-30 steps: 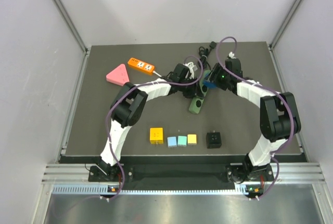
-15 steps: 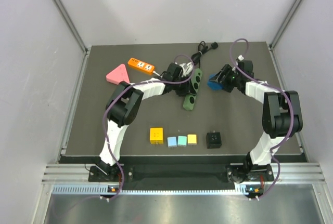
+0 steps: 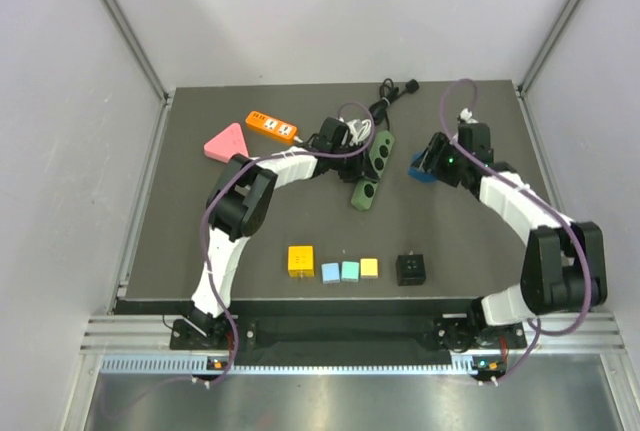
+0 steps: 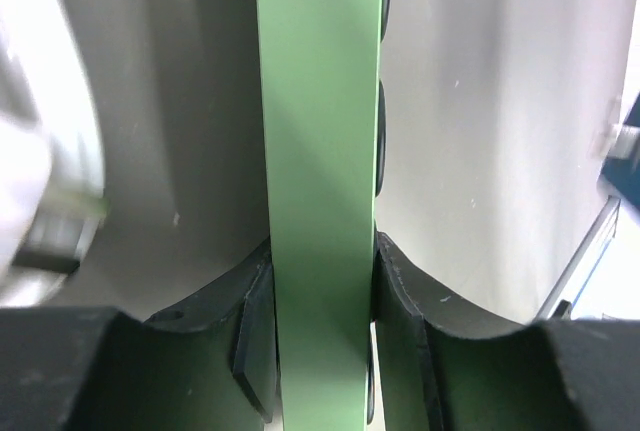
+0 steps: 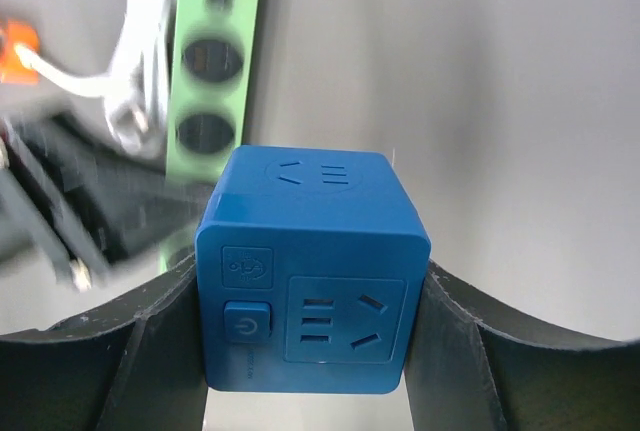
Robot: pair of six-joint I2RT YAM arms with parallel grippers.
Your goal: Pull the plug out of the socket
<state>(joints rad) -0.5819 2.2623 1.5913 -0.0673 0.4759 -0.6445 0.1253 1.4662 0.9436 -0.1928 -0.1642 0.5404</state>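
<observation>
Blue cube-shaped plastic plug adapter (image 5: 312, 271) — was gripped on both sides by the fingers of the right gripper (image 5: 312, 301), apart from the socket strip and near its right side. Green plastic socket strip (image 4: 320, 151) — was pinched edgewise in the closed-down left gripper (image 4: 320, 326), at the far middle of the dark table (image 3: 200, 251). Orange power strip (image 3: 271, 127) and pink triangular block (image 3: 226, 143) lay to its left. Black cube (image 3: 411, 269) sat near the front edge.

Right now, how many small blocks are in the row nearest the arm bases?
5, left to right: orange block, light-blue block, teal block, yellow block, and black block, set apart at the right end. None seems hidden.
</observation>
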